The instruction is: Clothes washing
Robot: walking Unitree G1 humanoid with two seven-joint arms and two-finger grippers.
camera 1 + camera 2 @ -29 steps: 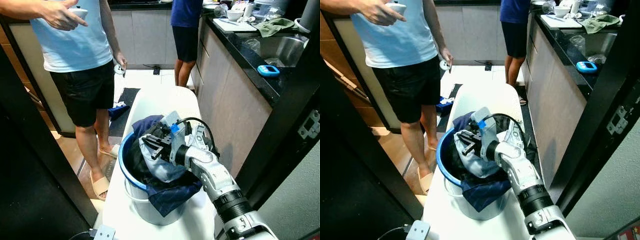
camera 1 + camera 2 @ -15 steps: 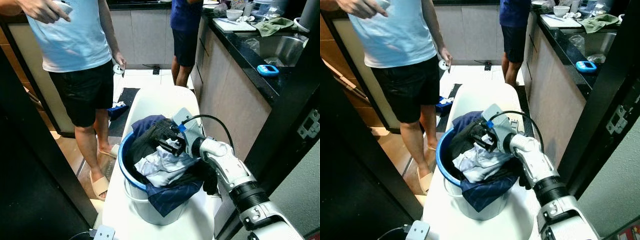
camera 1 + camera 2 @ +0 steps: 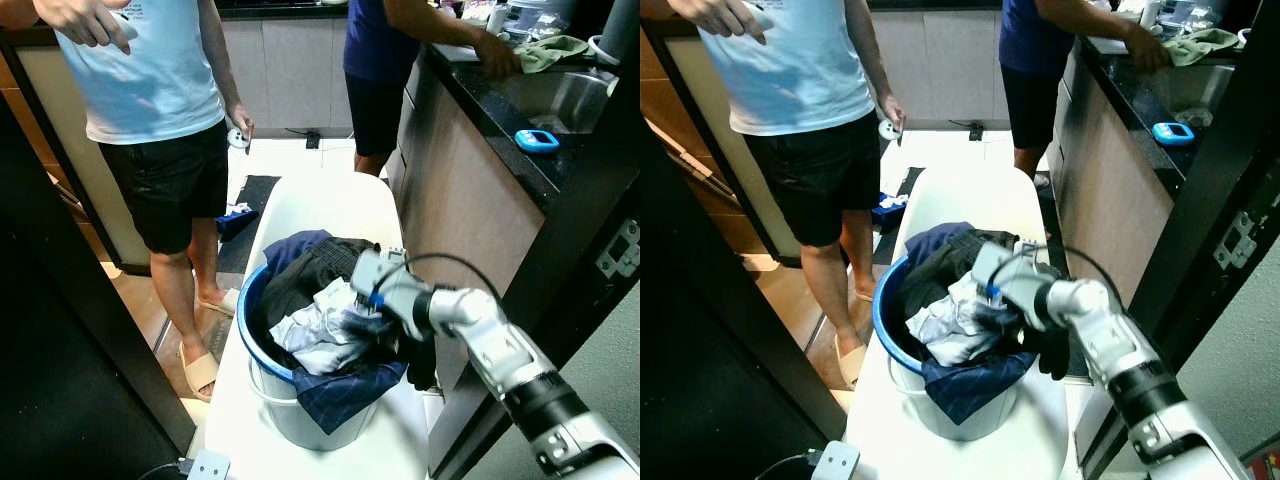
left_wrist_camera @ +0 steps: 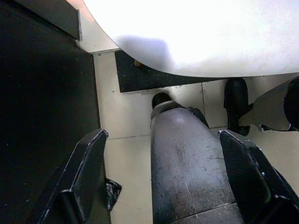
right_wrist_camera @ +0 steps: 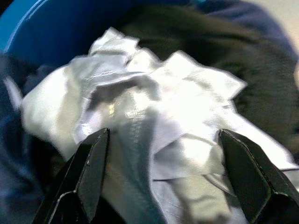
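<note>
Clothes fill one blue-rimmed bucket (image 3: pixel 262 352) standing on a white surface (image 3: pixel 320 205): a crumpled white garment (image 3: pixel 318 335) on top, a black garment (image 3: pixel 318 262) behind it toward the far side, and a navy garment (image 3: pixel 340 388) draped over the near rim. The right gripper (image 3: pixel 368 322) is at the pile's right side, blurred in the head views; its wrist view shows the two fingers (image 5: pixel 91 170) spread wide apart with the white garment lying between and beyond them, nothing clamped. The left gripper (image 4: pixel 166 182) hangs idle, its two fingers likewise parted and empty, looking down at pale floor tiles (image 4: pixel 126 154) beside a dark mat (image 4: pixel 154 77) and the curved white edge above. Two people stand beyond the bucket: one in a light blue shirt and black shorts (image 3: pixel 170 180) at the left, holding a small white object in a raised hand (image 3: pixel 85 18), and one in dark blue (image 3: pixel 375 60) farther back, reaching onto the black counter (image 3: pixel 500 120). One blue object (image 3: pixel 537 140) lies on that counter near the sink (image 3: pixel 560 95).
</note>
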